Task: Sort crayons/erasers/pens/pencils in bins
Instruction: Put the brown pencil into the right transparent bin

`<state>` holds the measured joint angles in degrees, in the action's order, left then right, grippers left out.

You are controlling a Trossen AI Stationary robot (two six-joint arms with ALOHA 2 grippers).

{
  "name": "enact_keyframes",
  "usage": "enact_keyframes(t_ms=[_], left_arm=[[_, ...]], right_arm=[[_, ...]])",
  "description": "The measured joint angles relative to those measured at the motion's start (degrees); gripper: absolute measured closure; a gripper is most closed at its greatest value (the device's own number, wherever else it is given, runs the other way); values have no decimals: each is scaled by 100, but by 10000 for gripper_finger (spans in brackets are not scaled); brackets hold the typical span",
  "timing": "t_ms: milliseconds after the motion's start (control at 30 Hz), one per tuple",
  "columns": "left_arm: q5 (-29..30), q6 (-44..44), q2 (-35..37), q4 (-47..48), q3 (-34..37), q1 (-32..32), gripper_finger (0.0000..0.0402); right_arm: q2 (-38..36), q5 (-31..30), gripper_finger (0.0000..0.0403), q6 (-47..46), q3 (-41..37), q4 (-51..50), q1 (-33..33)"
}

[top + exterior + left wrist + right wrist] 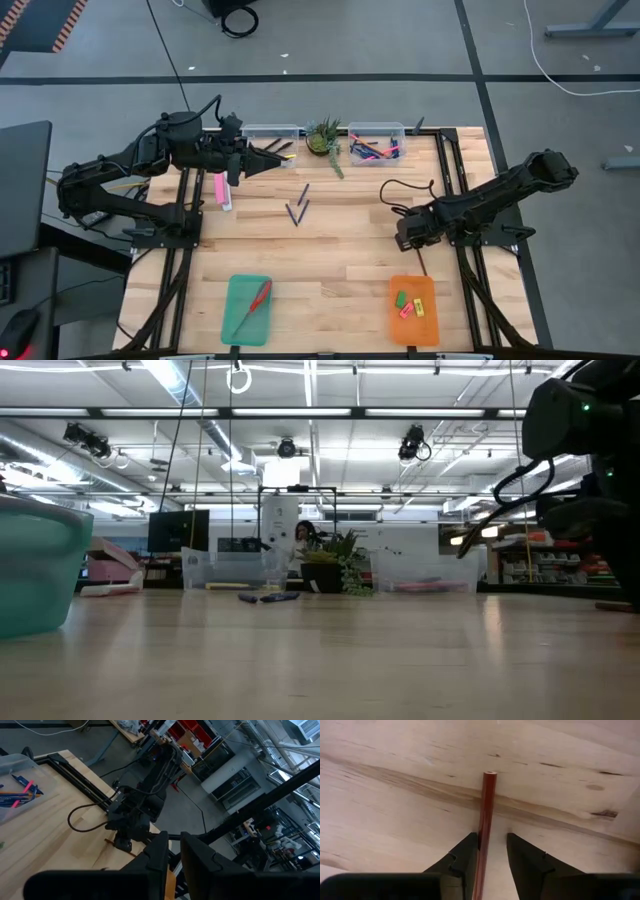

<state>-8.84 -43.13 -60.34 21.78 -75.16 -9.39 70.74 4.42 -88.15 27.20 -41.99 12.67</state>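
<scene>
Light wooden desk (330,250) on a grey workshop floor, two dark arms over it. Step in hand, as judged: a pick by the right gripper (492,851), which is lowered near the right desk edge just above the orange flat tray (413,311). Its fingers are seen parted on either side of a thin red-brown pencil (486,815) lying flat on the wood; one finger touches the stick, the other stands just off it, so nothing is clamped yet. Next move calls for the fingers to be shut squarely on the shaft, then a straight lift before any carry; a skewed squeeze could roll the stick away.

Left gripper (262,160) is held at the far side by the left clear plastic tub (268,133). A narrow gap shows between its fingers in the left wrist view, and whether anything is gripped cannot be told.

Containers: in the orange tray, small green, yellow and pink-red erasers (408,304) are seen. In the teal-green flat tray (247,310), a slim red stick-like item (257,300) is laid diagonally. In the right clear plastic tub (376,143), blue pens (372,150) with pink bits are piled. In the left tub, a yellowish stick shows at the rim; the rest cannot be made out. Still unsorted on the desk: dark pencils (297,205) near the middle and a long pink box (222,191) beside the left arm.
</scene>
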Motion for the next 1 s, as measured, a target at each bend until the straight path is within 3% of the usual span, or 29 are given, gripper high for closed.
enact_keyframes(t_ms=[133, 333, 433, 700, 1000], left_arm=[[0, 0, 0, 2, 0, -1, 344], [0, -11, 0, 2, 0, 0, 351], [0, -13, 0, 2, 0, -1, 349], [0, -117, 0, 0, 0, -2, 353], [2, -176, 0, -2, 0, -2, 354]], right_arm=[[0, -190, 307, 37, -8, -22, -11], [2, -479, 368, 178, -12, -36, -9], [6, -1104, 389, 330, -10, 73, -26], [16, -1749, 398, 1065, 520, 16, -446], [16, -2522, 400, 3024, 1780, -12, -1716]])
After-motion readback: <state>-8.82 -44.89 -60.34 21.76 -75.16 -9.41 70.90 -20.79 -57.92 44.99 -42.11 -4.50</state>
